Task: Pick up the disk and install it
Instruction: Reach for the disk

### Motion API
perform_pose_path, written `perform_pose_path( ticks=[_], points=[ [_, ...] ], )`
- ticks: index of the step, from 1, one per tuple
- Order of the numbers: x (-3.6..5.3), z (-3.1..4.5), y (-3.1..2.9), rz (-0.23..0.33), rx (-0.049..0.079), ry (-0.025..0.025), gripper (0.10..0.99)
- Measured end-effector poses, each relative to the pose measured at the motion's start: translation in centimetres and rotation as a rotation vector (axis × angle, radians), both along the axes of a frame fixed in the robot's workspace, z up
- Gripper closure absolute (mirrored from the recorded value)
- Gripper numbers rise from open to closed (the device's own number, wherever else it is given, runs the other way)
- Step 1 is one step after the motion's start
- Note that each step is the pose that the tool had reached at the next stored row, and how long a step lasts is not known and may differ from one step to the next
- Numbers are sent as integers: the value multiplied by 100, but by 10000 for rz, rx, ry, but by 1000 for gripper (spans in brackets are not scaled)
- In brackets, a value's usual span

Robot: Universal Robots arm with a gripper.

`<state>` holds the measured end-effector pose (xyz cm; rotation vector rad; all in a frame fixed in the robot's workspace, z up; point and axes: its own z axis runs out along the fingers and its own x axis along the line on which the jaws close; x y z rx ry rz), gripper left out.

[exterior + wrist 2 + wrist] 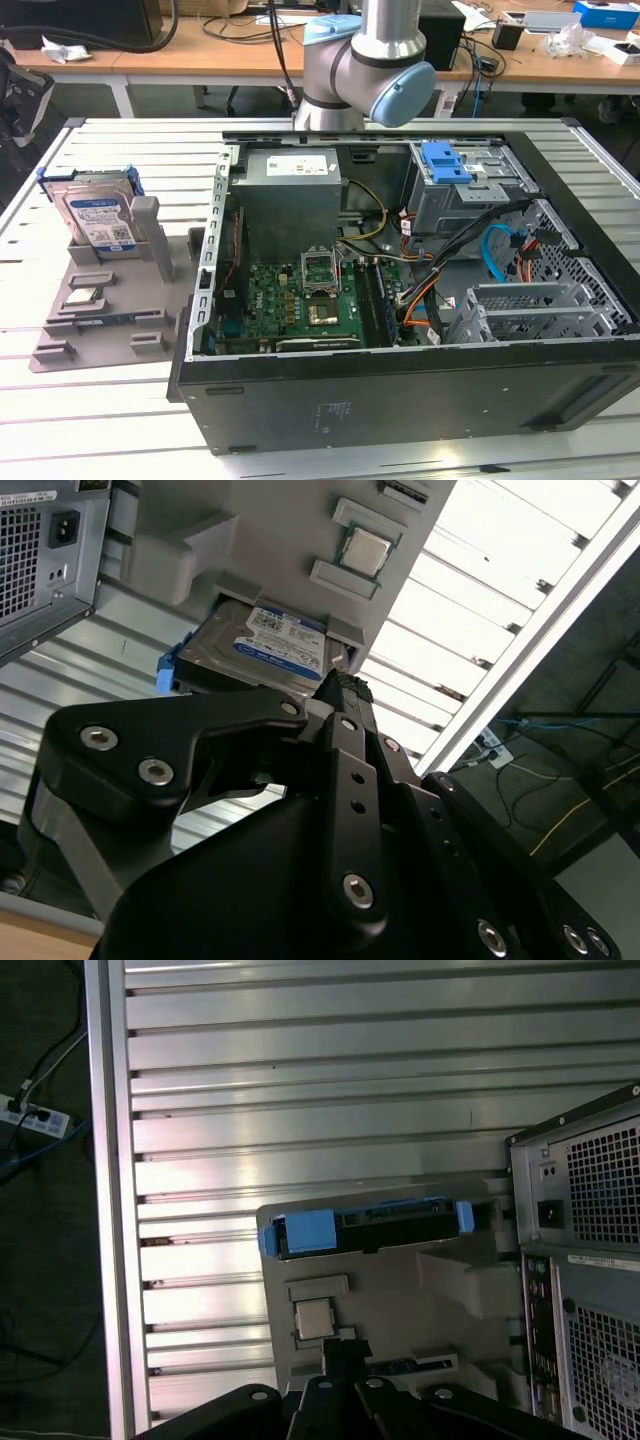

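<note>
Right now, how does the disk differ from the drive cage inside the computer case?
The disk stands tilted in a grey holder outside the case; the cage sits inside it. The disk's blue plastic lines its edges; the cage's is one latch on top. Both are metal.

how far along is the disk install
Done: nothing yet. The disk stands in its grey holder on the table, at the exterior view's left of the open case. In hand: in the second wrist view the gripper faces the disk, apart from it. Left: both the pickup and the install.
</note>
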<state>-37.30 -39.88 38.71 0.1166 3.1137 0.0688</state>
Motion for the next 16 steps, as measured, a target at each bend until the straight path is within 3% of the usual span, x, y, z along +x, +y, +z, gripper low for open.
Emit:
perform_pose_path(
  ticks=[8,16],
  points=[
    [-175,-19,9,-1,-1,-1,980],
    [-181,-21,10,0,-2,0,980]
  ],
)
